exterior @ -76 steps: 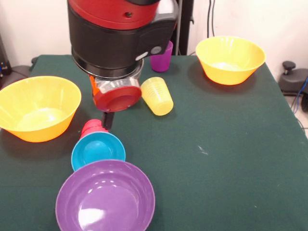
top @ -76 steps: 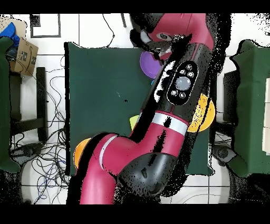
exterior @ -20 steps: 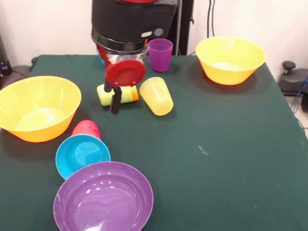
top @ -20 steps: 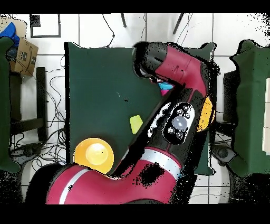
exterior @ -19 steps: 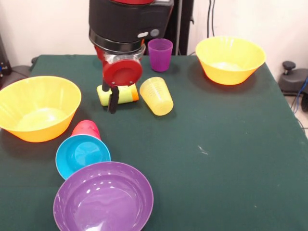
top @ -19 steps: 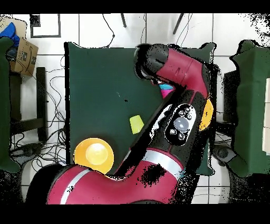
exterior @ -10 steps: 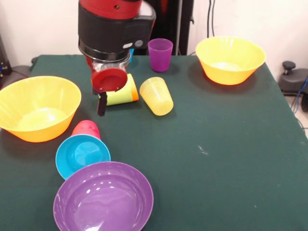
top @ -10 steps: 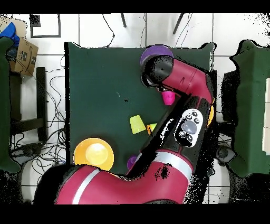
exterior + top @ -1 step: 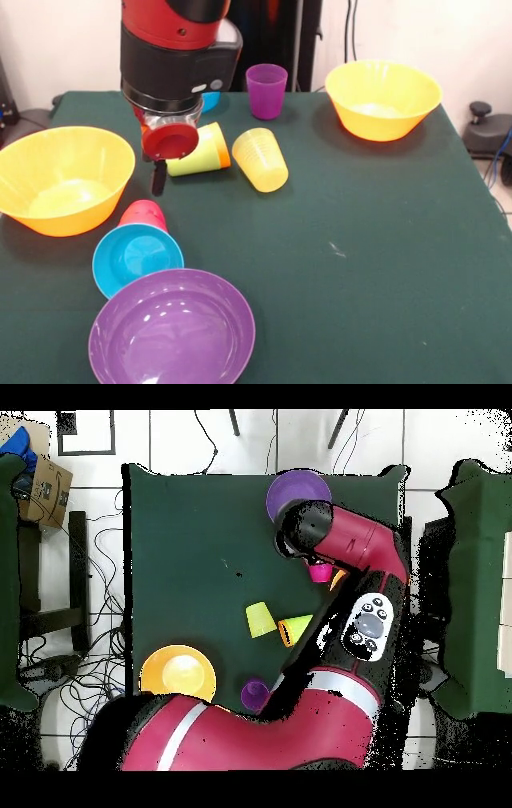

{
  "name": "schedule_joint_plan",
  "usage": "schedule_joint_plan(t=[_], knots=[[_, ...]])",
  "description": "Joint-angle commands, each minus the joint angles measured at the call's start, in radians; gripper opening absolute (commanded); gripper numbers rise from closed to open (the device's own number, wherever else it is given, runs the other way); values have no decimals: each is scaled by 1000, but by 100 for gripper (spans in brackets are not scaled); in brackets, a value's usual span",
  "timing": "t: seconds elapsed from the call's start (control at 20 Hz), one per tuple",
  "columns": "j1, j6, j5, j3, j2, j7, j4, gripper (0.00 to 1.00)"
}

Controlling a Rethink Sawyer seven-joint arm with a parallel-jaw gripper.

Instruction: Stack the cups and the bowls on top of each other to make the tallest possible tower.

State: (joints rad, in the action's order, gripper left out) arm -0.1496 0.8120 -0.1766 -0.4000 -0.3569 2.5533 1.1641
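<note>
My gripper (image 9: 158, 189) hangs below the red wrist disc, well above the table, between the left orange bowl (image 9: 62, 178) and a lime green cup (image 9: 196, 154) lying on its side. It holds nothing that I can see. An orange rim shows at the green cup's mouth. A yellow cup (image 9: 260, 160) lies tipped beside it. The red cup (image 9: 144, 214) lies on its side, with the cyan bowl (image 9: 136, 256) tilted against its front. The purple bowl (image 9: 172, 328) sits nearest. A purple cup (image 9: 266, 90) stands upright at the back. From above, the arm hides the gripper and the cyan bowl.
A second orange bowl (image 9: 382, 98) sits at the back right corner. A blue bowl (image 9: 210, 100) peeks out behind the arm. From above, the yellow cup (image 9: 260, 619), green cup (image 9: 296, 628), purple cup (image 9: 254, 694) and purple bowl (image 9: 298, 492) show beside the arm.
The gripper has moved down and towards the back of the table, uncovering the lime green cup. Since the earliest frame it has left the red cup, and the cyan bowl has shifted left.
</note>
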Motion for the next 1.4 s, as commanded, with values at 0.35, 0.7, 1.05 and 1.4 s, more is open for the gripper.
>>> schedule_joint_plan(t=[0.35,0.7,1.05,1.4], knots=[[-63,-16,177,194,-53,-269,82,100],[-103,-28,224,236,-54,-278,91,100],[-134,-80,267,281,-34,-260,110,100],[-152,-142,305,317,10,-221,103,100]])
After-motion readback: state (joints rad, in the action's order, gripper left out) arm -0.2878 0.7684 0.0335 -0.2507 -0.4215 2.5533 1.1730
